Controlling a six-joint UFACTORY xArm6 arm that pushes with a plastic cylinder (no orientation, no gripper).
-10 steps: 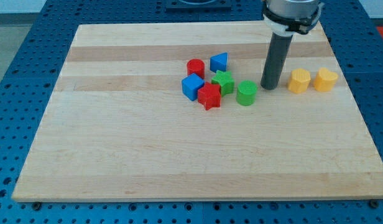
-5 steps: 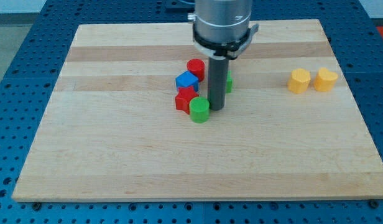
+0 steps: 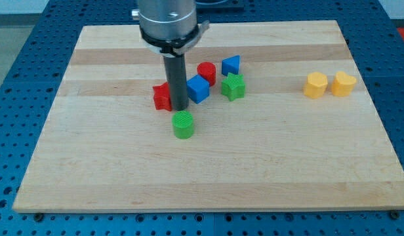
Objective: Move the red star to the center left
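Observation:
The red star (image 3: 162, 97) lies on the wooden board (image 3: 110, 164), left of the view's middle, partly hidden by my rod. My tip (image 3: 180, 108) rests right against the star's right side, between it and the blue cube (image 3: 198, 88). A green cylinder (image 3: 183, 124) sits just below my tip.
A red cylinder (image 3: 206, 71), a blue triangular block (image 3: 231, 65) and a green star (image 3: 233, 86) cluster right of my rod. Two yellow blocks (image 3: 315, 85) (image 3: 343, 84) sit at the view's right.
My rod has swept from the view's right to the left through the cluster. The red star, blue cube and green cylinder have been pushed leftward; the green cylinder ended lower down.

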